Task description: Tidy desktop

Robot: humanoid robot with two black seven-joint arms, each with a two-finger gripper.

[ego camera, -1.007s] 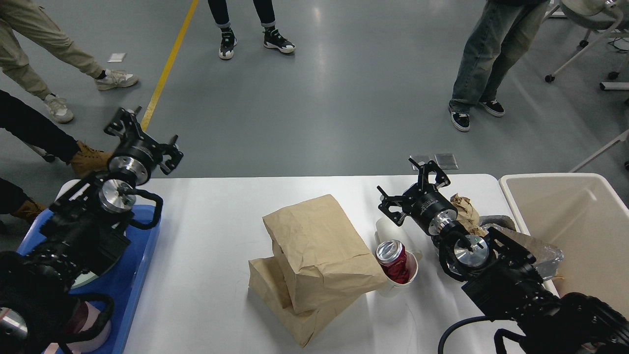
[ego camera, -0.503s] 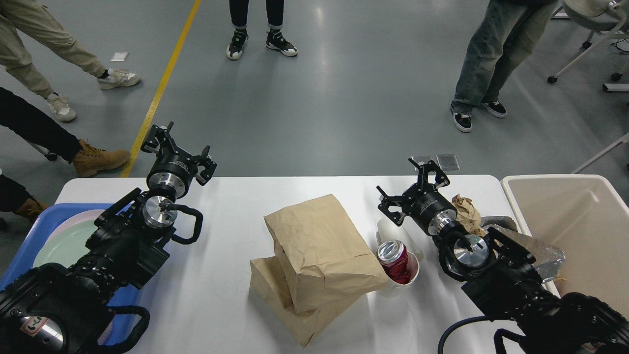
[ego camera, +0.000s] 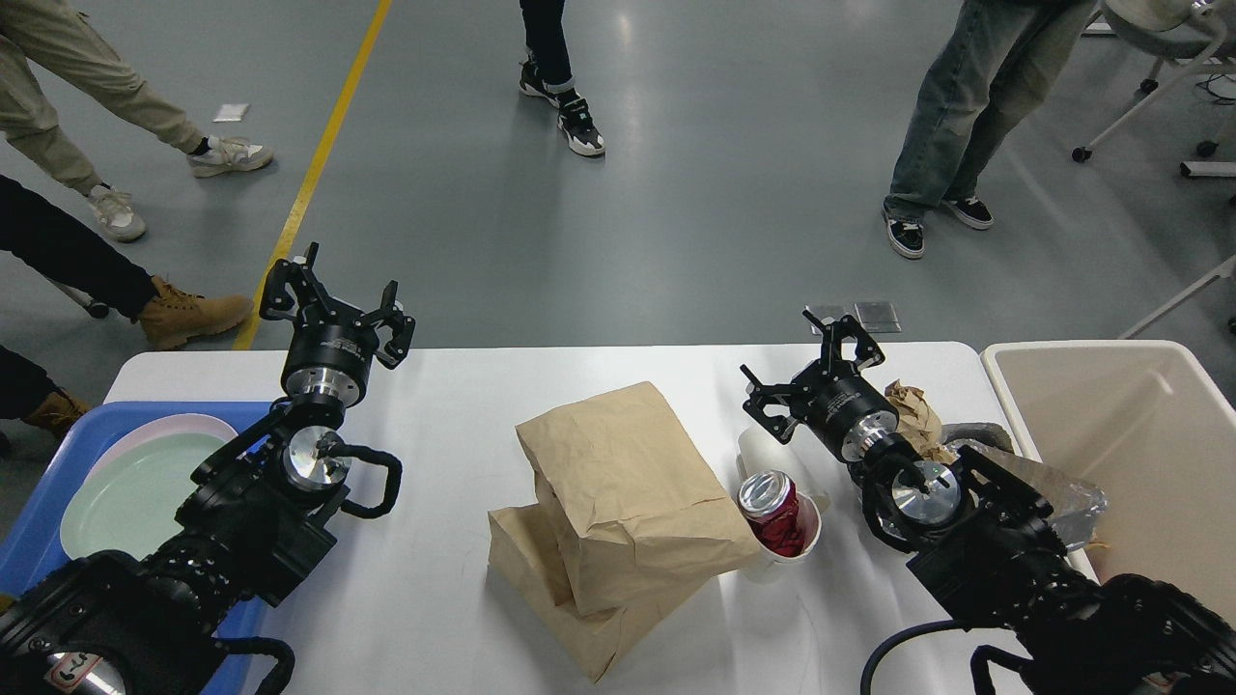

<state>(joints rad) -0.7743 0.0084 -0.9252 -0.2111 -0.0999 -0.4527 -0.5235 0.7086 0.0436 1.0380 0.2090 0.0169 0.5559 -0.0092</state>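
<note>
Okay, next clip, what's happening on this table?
A two-armed robot is tidying a white desktop. Neither gripper holds anything: the left gripper hovers open over the far left edge, the right gripper open near a crumpled paper wad. Two brown paper bags and a red can in a white cup remain. Plates sit in the blue tray; a beige bin waits at right.

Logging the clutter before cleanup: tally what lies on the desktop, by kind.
Brown paper bags: 2
White cups: 2, one lying behind
Red can, in the upright cup: 1
Crumpled brown paper: 1
Foil wrapper: 1
Total: 7
</note>
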